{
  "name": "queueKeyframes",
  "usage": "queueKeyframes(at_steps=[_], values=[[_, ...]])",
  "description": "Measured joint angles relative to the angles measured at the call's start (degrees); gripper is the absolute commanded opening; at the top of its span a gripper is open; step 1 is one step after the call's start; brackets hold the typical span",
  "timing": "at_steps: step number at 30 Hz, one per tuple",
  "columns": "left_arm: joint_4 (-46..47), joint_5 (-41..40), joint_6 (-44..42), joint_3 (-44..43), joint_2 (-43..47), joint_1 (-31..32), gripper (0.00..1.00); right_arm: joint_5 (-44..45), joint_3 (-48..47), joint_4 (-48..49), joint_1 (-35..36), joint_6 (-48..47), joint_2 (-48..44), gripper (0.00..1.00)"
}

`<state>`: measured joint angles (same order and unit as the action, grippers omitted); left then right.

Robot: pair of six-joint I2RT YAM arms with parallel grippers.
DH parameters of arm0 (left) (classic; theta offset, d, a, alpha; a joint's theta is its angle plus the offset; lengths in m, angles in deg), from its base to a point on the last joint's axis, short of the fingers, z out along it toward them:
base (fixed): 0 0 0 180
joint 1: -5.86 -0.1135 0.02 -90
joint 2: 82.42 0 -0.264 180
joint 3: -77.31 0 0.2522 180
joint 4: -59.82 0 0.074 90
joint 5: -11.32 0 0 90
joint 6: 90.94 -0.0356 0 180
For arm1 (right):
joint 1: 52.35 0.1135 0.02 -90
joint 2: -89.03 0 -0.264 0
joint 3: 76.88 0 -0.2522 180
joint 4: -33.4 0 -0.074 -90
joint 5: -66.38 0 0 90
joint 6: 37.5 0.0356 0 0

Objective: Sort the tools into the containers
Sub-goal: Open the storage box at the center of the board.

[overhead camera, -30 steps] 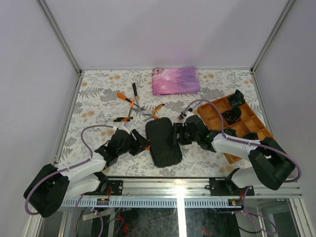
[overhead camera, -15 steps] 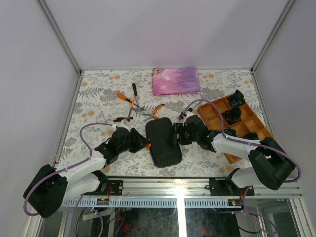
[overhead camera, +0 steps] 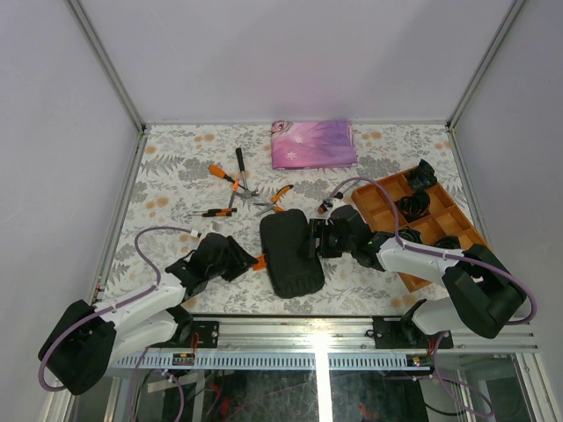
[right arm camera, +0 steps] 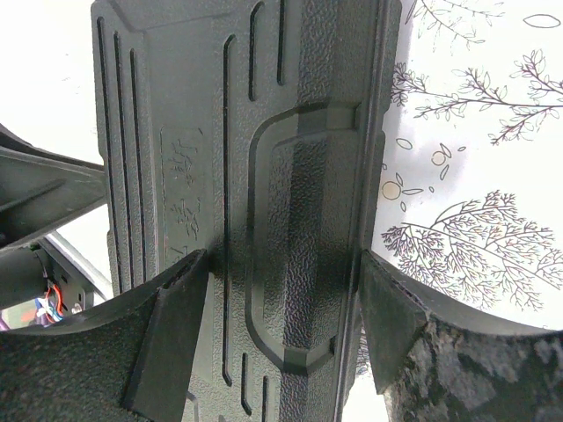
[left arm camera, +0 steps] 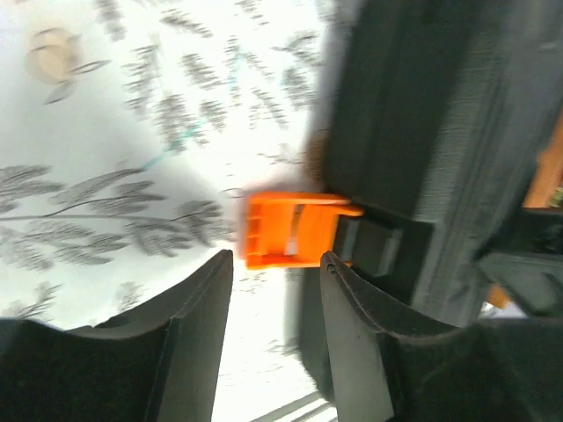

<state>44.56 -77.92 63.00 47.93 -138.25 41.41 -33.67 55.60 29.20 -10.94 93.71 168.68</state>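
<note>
Left wrist view: latch straight ahead of left fingers (left arm camera: 193,343)

Half-spread and empty, they flank the orange latch (left arm camera: 295,230) just beyond their tips. The closed tool case (left arm camera: 422,132) lies lengthwise across their reach; right fingers (right arm camera: 167,343), spread wide, clamp its opposite edge.

Tool case (right arm camera: 290,176) cut off top and bottom in my right wrist view, its inside hidden, orange latch (left arm camera: 295,230) blurred ahead of my left pincer (left arm camera: 276,264), far tools (overhead camera: 222,173) too small to name, whether my right fingers (right arm camera: 167,352) press it unclear.
</note>
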Motion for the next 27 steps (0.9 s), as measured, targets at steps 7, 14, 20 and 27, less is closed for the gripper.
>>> queueKeyframes(at_steps=[7,14,20,27], values=[[-3.91,-1.84,0.09,1.97,1.9,-0.04,0.47,0.07,0.0,-0.07,0.0,0.11,0.0,0.63],[-3.39,-1.92,0.07,2.64,2.86,-0.04,0.48,0.09,0.0,-0.09,0.0,0.2,0.0,0.63],[-1.05,-1.7,-0.48,2.47,0.85,-0.04,0.45,0.09,0.0,-0.15,0.0,0.2,0.0,0.63],[0.31,-1.2,-2.43,-0.98,-6.1,0.11,0.37,0.35,0.07,-0.81,0.0,0.46,-0.44,0.63]])
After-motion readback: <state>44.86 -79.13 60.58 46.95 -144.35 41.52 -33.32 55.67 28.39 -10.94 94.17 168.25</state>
